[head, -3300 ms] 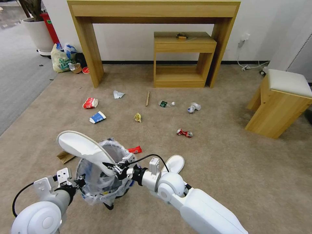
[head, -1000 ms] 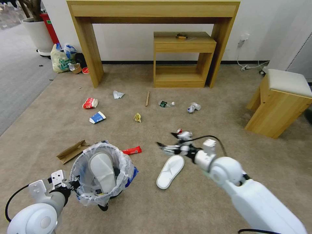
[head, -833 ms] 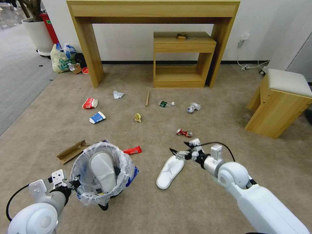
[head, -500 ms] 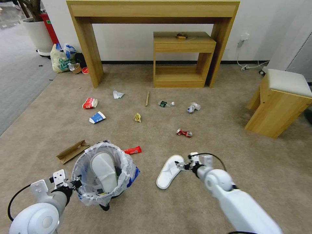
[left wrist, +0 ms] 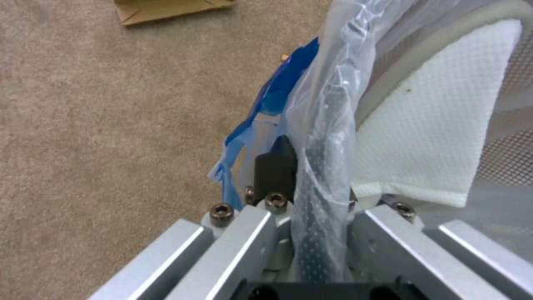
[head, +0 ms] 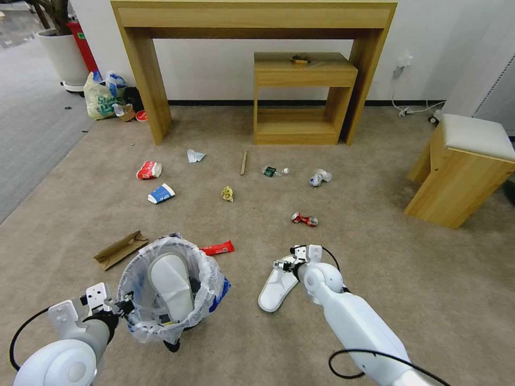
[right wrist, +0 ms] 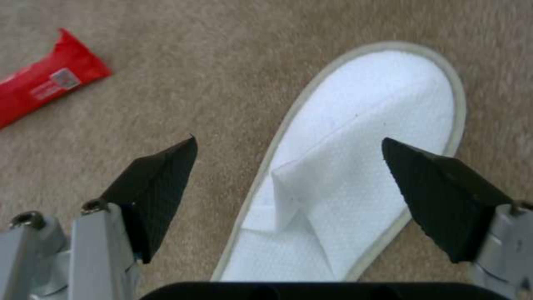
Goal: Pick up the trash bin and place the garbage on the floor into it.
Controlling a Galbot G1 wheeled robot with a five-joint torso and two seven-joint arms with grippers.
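The right gripper (right wrist: 289, 196) hangs spread over the flat white towelling slipper (right wrist: 355, 166), light and floppy; its thin rim seems easiest to pinch. At eight o'clock, the left gripper (left wrist: 311, 233) pinches the small black bag-lined trash bin (head: 161, 300).

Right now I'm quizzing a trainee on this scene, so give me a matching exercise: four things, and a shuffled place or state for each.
Things:
1. left gripper
2. right gripper
3. red wrapper
4. cardboard

States:
A. open above the slipper on the floor
B. flat on carpet, left of the trash bin
C. shut on the bin's rim
D. lying just beyond the bin

Pairs: 1-C, 2-A, 3-D, 4-B
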